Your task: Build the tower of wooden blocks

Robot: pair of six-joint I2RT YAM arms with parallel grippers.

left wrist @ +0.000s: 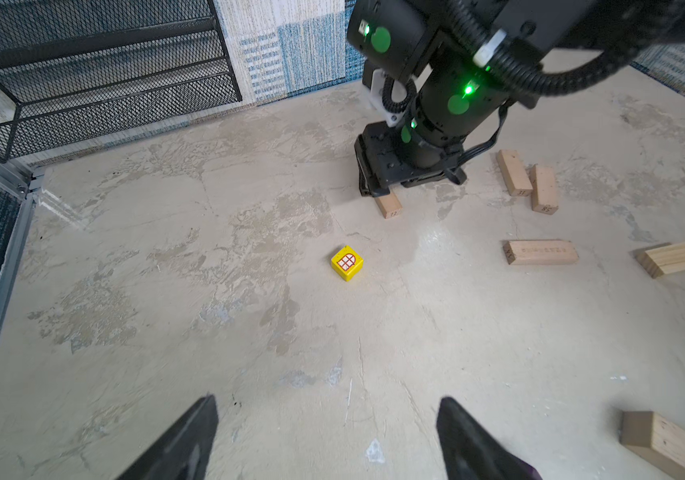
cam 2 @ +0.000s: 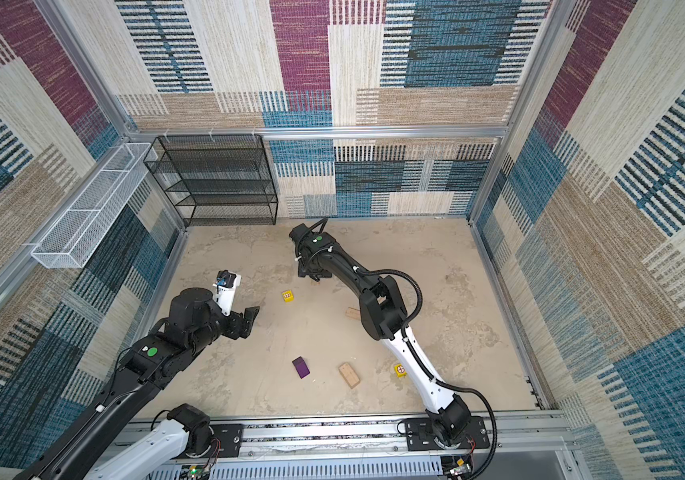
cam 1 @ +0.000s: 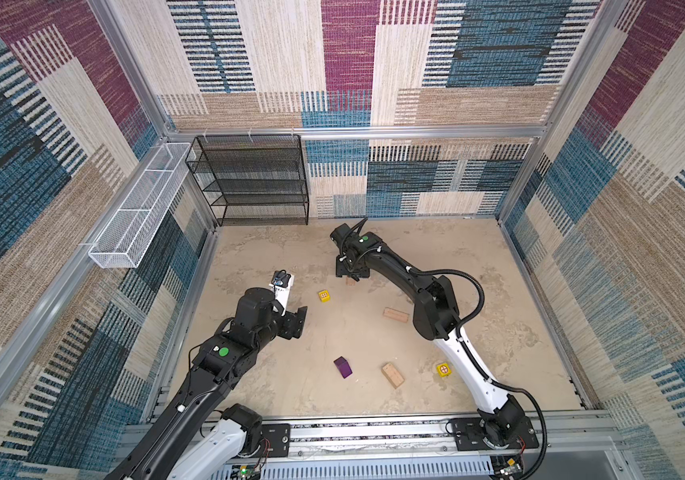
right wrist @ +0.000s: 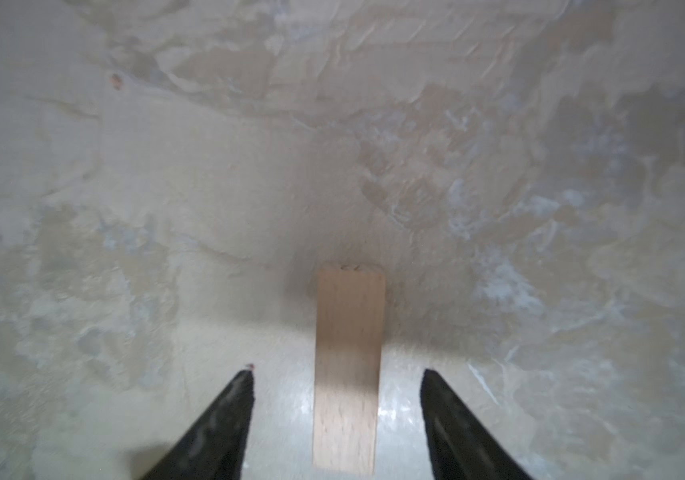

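Observation:
No wood block tower shows in any view; the wood blocks lie singly on the floor. My right gripper point(right wrist: 337, 370) is open and low over one tan brick point(right wrist: 349, 332), which lies flat between the fingers with a gap on each side. In a top view this brick point(cam 1: 351, 281) peeks out under the right gripper point(cam 1: 351, 272). My left gripper point(left wrist: 327, 400) is open and empty, back from a yellow cube point(left wrist: 347, 263). A second yellow cube point(cam 1: 443, 369), a purple block point(cam 1: 343, 367) and two more bricks point(cam 1: 395, 314) point(cam 1: 392, 375) lie nearer the front.
Two bricks point(left wrist: 514, 172) lie side by side behind the right arm, hidden from the top views. A black mesh shelf point(cam 1: 255, 178) stands at the back left. A white wire basket point(cam 1: 137, 212) hangs on the left wall. Metal frame rails edge the floor.

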